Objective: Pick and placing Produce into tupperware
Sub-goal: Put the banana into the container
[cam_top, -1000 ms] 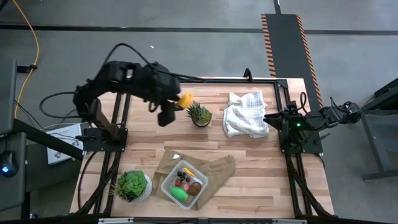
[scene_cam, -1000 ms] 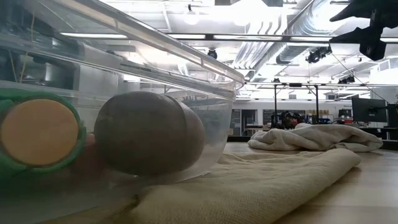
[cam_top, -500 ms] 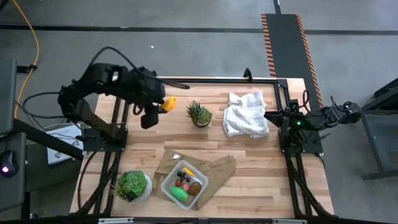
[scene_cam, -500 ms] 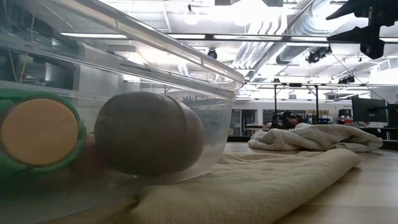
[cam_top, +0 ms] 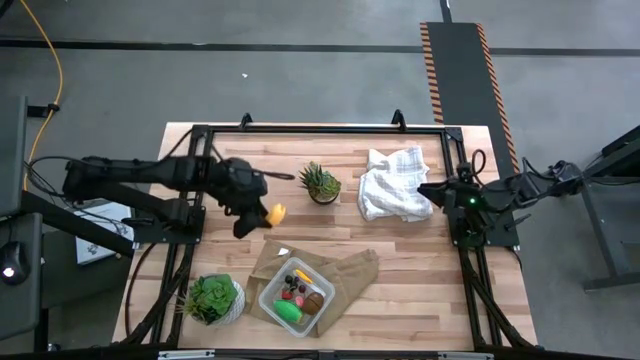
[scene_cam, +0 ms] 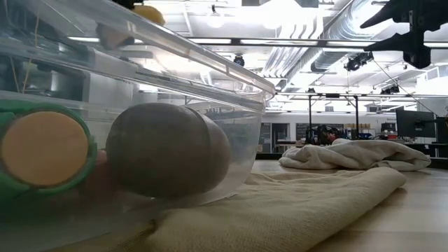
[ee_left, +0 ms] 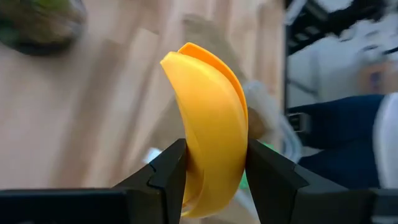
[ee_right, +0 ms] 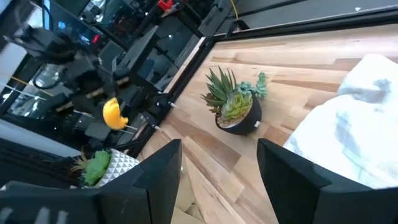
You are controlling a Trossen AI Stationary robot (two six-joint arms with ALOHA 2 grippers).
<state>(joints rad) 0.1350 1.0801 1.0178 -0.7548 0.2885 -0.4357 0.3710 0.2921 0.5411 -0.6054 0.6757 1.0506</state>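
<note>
My left gripper (cam_top: pixel 268 213) hangs over the table's left-middle, shut on a yellow-orange curved piece (cam_top: pixel 277 212), which also shows in the left wrist view (ee_left: pixel 210 112) and at the low view's top edge (scene_cam: pixel 148 12). The clear tupperware (cam_top: pixel 297 297) stands on a brown cloth near the near edge. It holds a brown kiwi (scene_cam: pixel 168 150), a green piece (scene_cam: pixel 42 150), a banana and red bits. My right gripper (ee_right: pixel 217 180) waits open at the table's right side, beside the white cloth (cam_top: pixel 395 183). My left gripper pinches the yellow-orange piece between its two fingers (ee_left: pixel 166 171), which press on the two flat sides of its lower half (ee_left: pixel 214 165). The curved upper end stands out past the fingertips. The piece is lifted clear of the table.
A spiky potted plant (cam_top: pixel 321 183) stands just beyond the left gripper, toward the far side. A leafy plant in a white pot (cam_top: pixel 213 298) sits left of the tupperware. The brown cloth spreads to the box's right. Black frame rails run along both table sides.
My left gripper, still shut on the yellow-orange piece, has drawn back from beside the spiky plant toward the table's left, then swung toward the near edge and come down lower. The piece now shows at the top of the low view. The right arm has kept still.
</note>
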